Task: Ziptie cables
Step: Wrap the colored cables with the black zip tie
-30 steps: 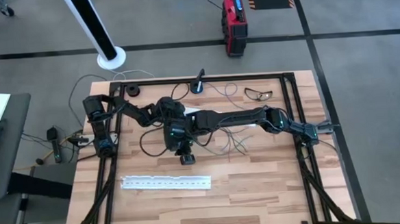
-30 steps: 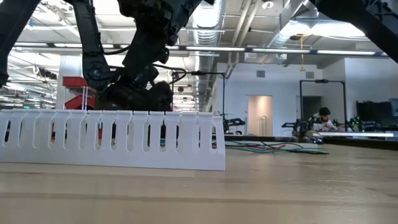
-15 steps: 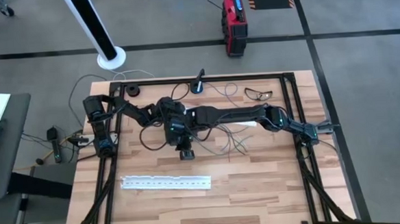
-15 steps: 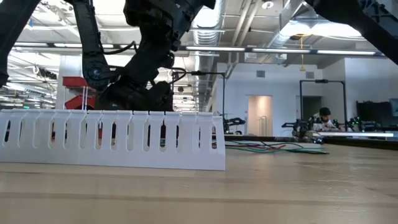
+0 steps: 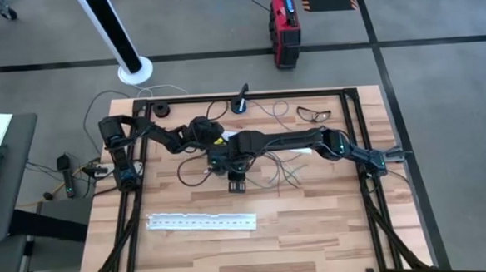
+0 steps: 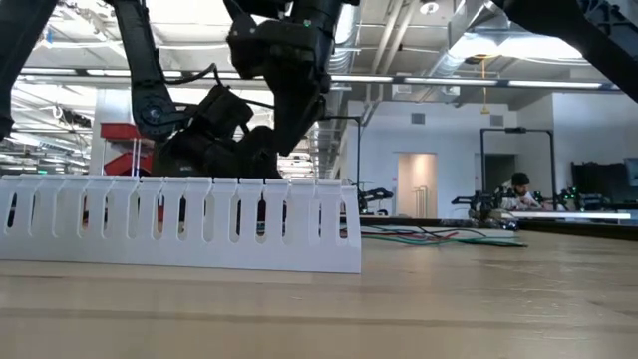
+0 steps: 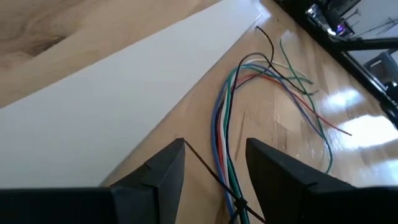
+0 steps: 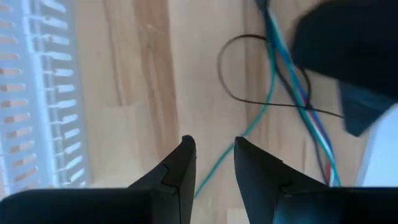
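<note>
Overhead, cables (image 5: 280, 169) cross wooden table (image 5: 314, 224); grey floor (image 5: 440, 84) around.

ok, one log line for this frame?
left gripper: open, straddling cables | right gripper: open, empty, over cables | black zip tie: looped on cables | white slotted strip: untouched

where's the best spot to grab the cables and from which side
Probably at the tight stretch of the cables beside the flat white strip, where the wires run parallel before fanning out. Come down from above with the open left gripper, its fingers straddling the bunch crosswise.
</note>
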Available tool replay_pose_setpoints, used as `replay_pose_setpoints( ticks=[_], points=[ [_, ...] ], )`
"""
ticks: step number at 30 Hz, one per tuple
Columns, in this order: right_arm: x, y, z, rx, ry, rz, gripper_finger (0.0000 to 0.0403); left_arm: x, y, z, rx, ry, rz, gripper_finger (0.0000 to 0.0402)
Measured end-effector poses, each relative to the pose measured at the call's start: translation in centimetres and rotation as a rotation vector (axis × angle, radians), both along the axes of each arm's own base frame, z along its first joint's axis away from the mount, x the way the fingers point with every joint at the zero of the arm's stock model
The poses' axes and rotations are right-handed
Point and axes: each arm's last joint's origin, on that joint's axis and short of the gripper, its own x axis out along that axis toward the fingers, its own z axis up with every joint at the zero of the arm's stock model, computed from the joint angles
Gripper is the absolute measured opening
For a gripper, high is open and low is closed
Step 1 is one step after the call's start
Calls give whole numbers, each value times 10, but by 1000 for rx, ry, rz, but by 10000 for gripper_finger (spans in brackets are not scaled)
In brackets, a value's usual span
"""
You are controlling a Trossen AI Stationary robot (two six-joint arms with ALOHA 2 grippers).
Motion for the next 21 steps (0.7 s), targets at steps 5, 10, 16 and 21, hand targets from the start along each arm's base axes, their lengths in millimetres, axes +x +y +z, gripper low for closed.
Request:
replay_pose_setpoints(
  ticks=[5,10,16,21],
  points=[
    [3,12,1,-9,-33,18,104,-8,4,10,-27,36,14,164],
    [-1,19,0,-8,8,20,104,-27,10,27,0,138,61,164],
    [-11,31,-2,-5,104,1,104,-51,-1,33,88,412,81,164],
    [-27,50,3,-12,218,7,104,-52,-14,31,162,528,92,164]
  ],
)
